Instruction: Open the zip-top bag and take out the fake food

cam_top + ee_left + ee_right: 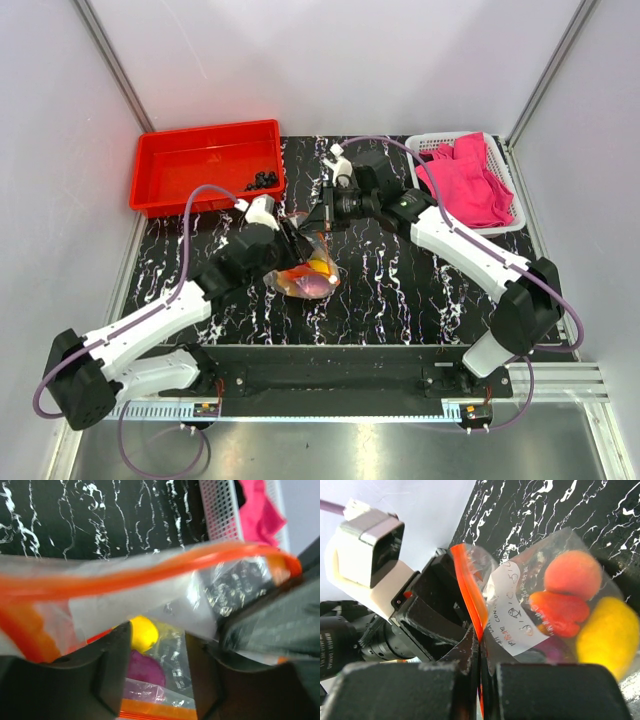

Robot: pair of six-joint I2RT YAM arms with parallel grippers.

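Note:
The clear zip-top bag [308,262] hangs between my two grippers at the middle of the black marble table. It holds the fake food [314,281]: an orange ball [572,575], a red piece [560,612], a yellow fruit [610,635] and a purple piece [146,669]. My right gripper [480,641] is shut on the orange-red zip strip [470,587] and shows in the top view [323,222]. My left gripper [159,635] has its jaws apart, with the bag's near lip and strip [150,711] lying between them. The far strip [150,577] arches across above.
A red tray [160,160] with small black bits [263,181] stands at the back left. A white basket [430,146] with a pink cloth [470,180] stands at the back right, also in the left wrist view [220,510]. White walls enclose the table.

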